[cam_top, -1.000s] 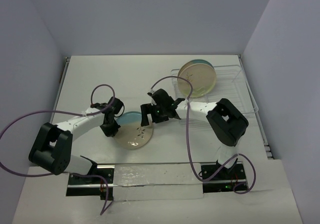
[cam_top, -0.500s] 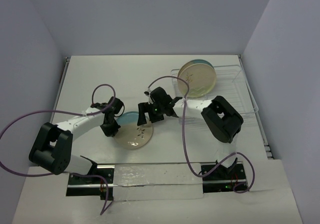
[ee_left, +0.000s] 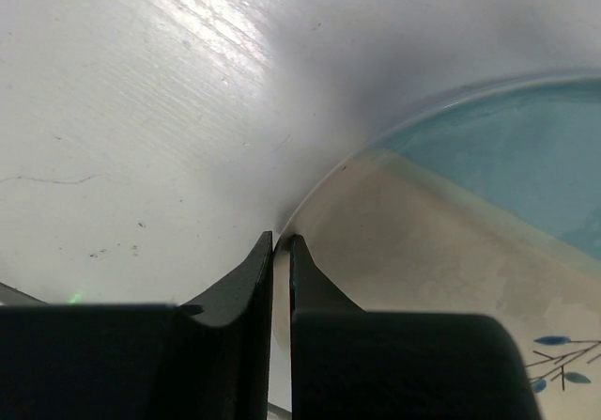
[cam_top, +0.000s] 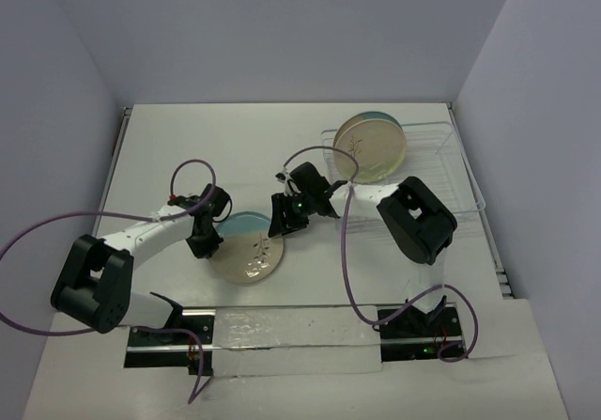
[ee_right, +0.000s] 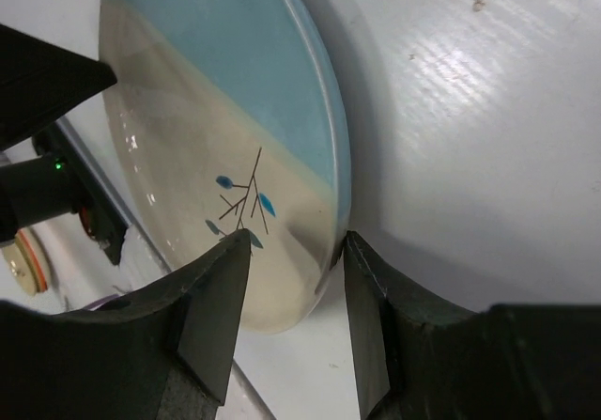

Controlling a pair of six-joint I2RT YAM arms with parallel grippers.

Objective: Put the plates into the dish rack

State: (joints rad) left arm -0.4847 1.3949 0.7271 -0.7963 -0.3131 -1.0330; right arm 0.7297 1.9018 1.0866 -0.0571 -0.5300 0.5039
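One plate [cam_top: 249,249] mid-handover, we judge: left hand [ee_left: 281,246] pinches its rim, right hand [ee_right: 293,251] straddles it, grip unclear; next, clamp, carry to dish rack [cam_top: 451,171].

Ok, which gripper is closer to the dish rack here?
Right. The right gripper sits at the rack-side rim of the plate on the table, left of the dish rack; the left gripper pinches that plate's opposite rim, farther off.

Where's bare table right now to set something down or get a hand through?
Free: the far-left table, between its back edge and the left arm; also the dish rack slots right of the standing plates. Crowded: mid-table, where left gripper and right gripper flank the blue-and-cream plate; the right arm fills the gap toward the rack.
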